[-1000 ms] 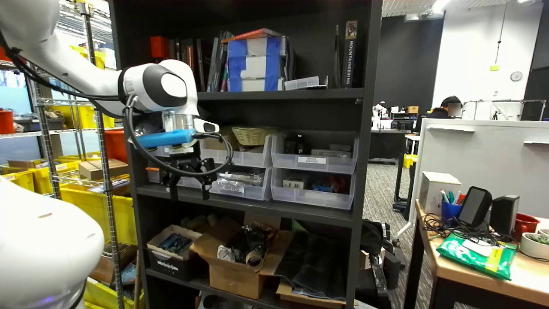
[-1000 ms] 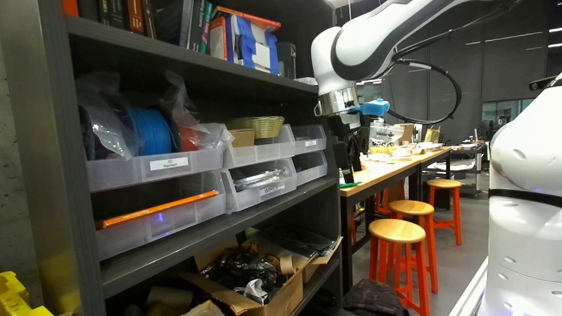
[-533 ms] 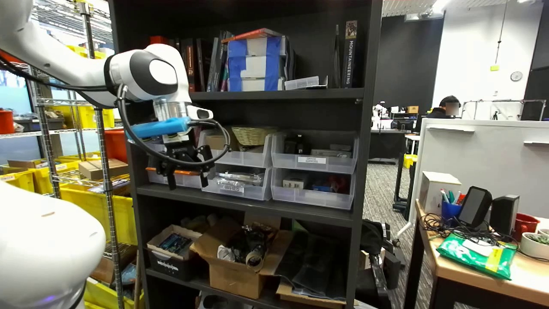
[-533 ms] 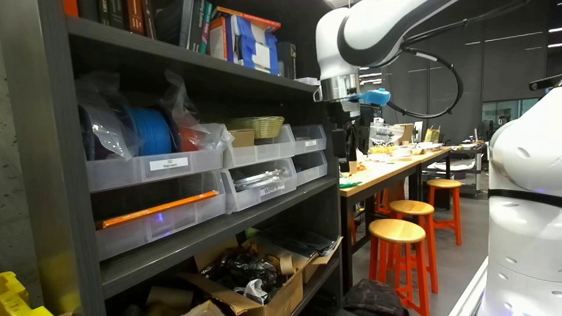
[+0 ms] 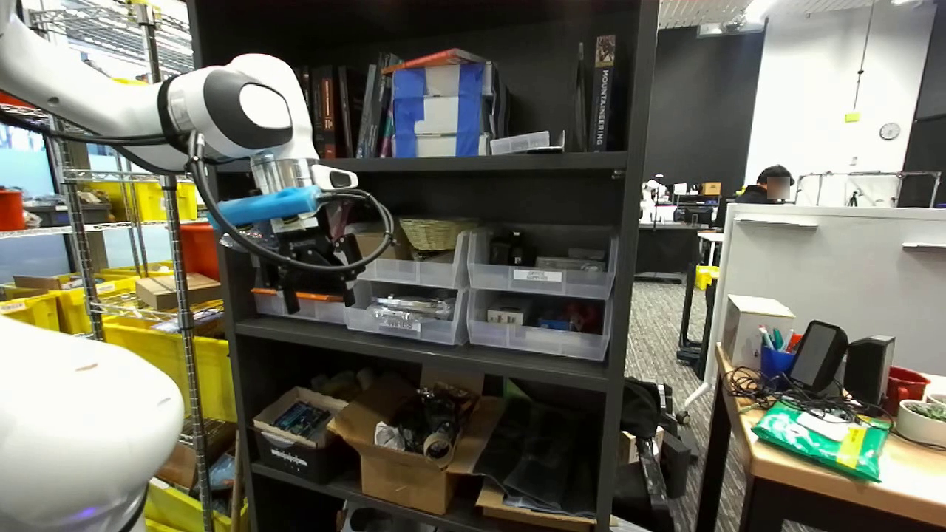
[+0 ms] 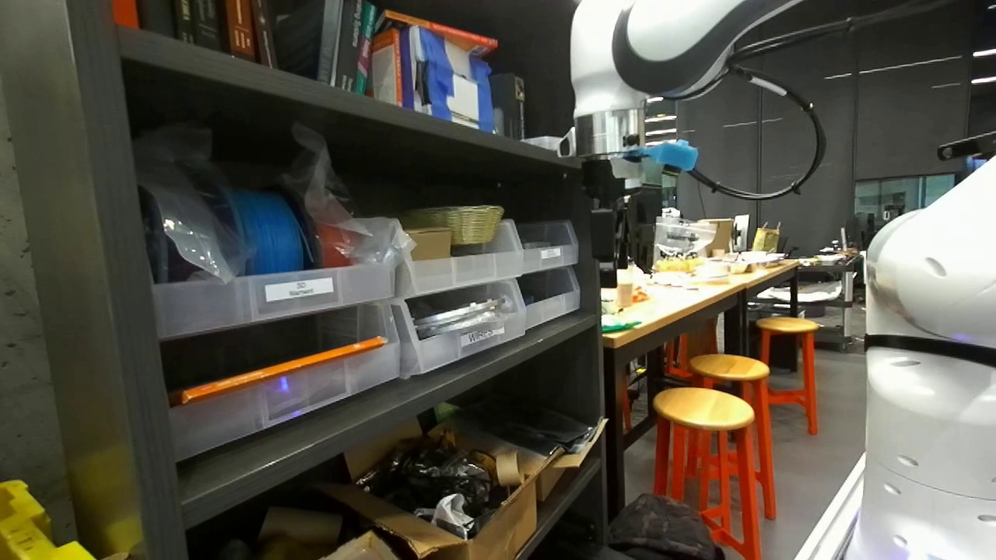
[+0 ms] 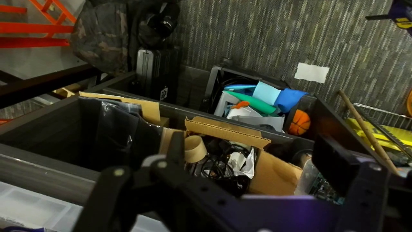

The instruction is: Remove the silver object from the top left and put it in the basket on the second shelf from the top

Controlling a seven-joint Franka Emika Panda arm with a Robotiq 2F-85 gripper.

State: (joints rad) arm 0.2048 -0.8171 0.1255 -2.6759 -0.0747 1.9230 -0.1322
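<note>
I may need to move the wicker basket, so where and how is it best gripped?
Probably by the near rim of the wicker basket, coming from the open front of the shelving and slightly above, the open gripper straddling the rim: it is uppermost, with the body tapering below, and the front of the translucent bin stands lower.

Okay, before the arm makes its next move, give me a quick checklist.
1. End effector open, holding nothing: ok.
2. Wicker basket in view, above the WIRES bin: ok.
3. Space inside the wicker basket: cannot tell; mostly hidden.
4. End effector lined up with the wicker basket: not ok; the wrist view looks toward a cardboard box.
5. Clearance from the shelving unit: cannot tell; depth unclear.
6. Silver target picked out: cannot tell which thing is meant.
</note>
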